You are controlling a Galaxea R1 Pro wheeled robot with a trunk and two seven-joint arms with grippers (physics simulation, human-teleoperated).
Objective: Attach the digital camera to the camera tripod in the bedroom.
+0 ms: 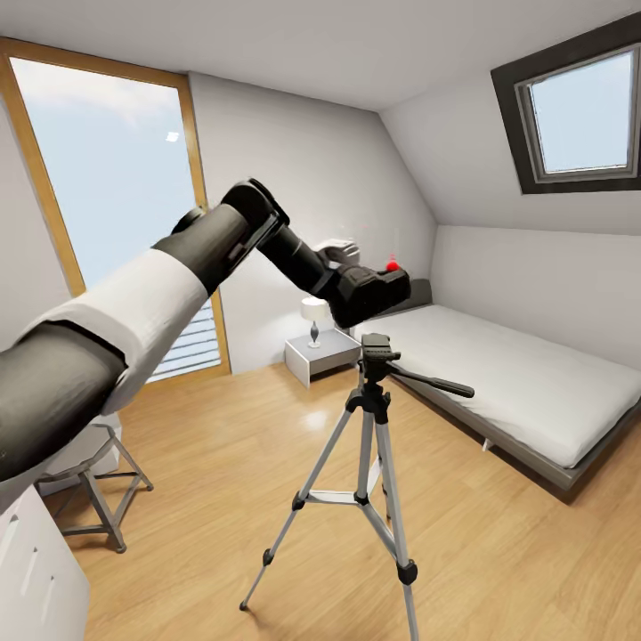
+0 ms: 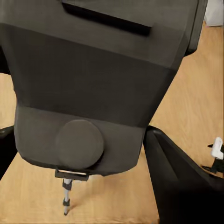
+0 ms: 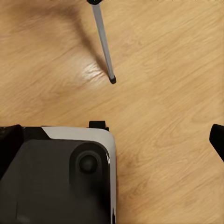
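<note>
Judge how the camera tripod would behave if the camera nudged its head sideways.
The camera tripod looks tall on thin splayed legs, so a sideways push at its head would probably tip or skid it. Its small feet on smooth wood floor likely slide easily.

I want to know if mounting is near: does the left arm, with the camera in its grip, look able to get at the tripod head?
Probably yes. The left gripper holds the digital camera just above the camera tripod, whose black head stands bare, with nothing between them.
</note>
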